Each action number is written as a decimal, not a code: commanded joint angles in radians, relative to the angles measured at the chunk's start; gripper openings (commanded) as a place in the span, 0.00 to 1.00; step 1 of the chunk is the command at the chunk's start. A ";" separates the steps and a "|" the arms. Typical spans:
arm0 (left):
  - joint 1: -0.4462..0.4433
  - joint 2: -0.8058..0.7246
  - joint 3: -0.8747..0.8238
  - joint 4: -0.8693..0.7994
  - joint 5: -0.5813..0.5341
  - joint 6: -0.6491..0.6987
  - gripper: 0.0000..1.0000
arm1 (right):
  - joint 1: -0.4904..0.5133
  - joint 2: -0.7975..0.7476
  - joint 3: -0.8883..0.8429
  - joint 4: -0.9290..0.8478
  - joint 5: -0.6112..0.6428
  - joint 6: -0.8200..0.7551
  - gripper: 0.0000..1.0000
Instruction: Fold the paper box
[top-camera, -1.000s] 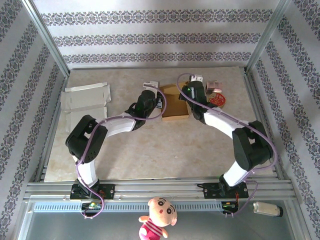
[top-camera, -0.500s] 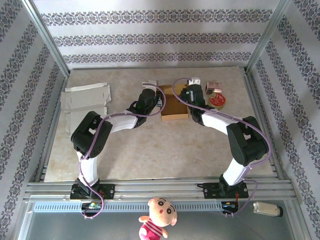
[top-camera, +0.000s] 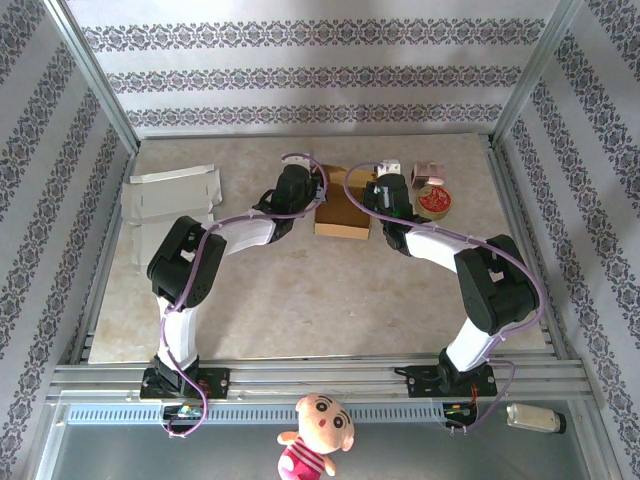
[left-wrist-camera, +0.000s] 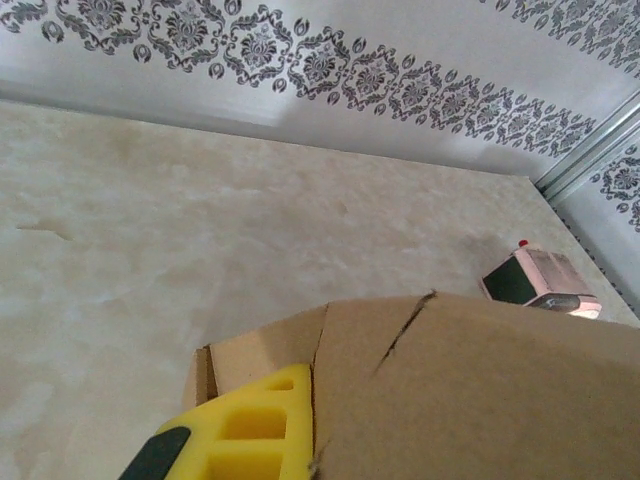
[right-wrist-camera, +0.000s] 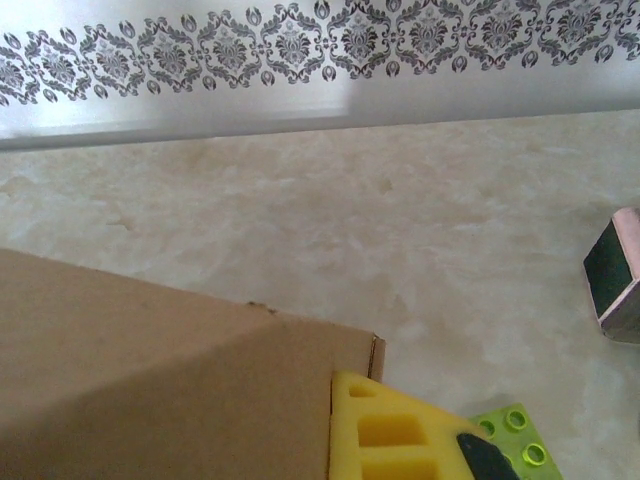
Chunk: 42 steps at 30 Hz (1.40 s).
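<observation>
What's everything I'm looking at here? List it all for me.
brown cardboard box: one, brown, table's far middle
flat unfolded box: one, white, far left
small carton: one, pink, far right
round item: one, red, beside the carton
studded brick: one, lime green, by the right jaws
plush doll: one, red-clothed, below the near edge
cylinder: one, pale, lower right corner
table: one, beige, centre
left arm, right arm: two, black and white, jaws shut on brown cardboard box

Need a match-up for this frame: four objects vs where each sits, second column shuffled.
Things:
1. brown box
2. white flat box
3. red disc
4. doll

Places:
A. left edge of the table
B. off the table, in front of it
C. far right of the table
D. far middle of the table

Pairs: 1-D, 2-A, 3-C, 4-B
</observation>
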 joint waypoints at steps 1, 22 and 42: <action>-0.012 0.020 0.043 -0.075 0.127 -0.052 0.04 | 0.011 -0.008 -0.009 0.012 -0.086 -0.005 0.00; -0.013 -0.007 -0.166 -0.025 0.161 -0.050 0.09 | 0.040 -0.040 -0.150 0.049 -0.081 0.000 0.04; -0.032 -0.091 -0.323 0.047 0.136 -0.069 0.34 | 0.079 -0.135 -0.268 0.071 -0.080 0.010 0.43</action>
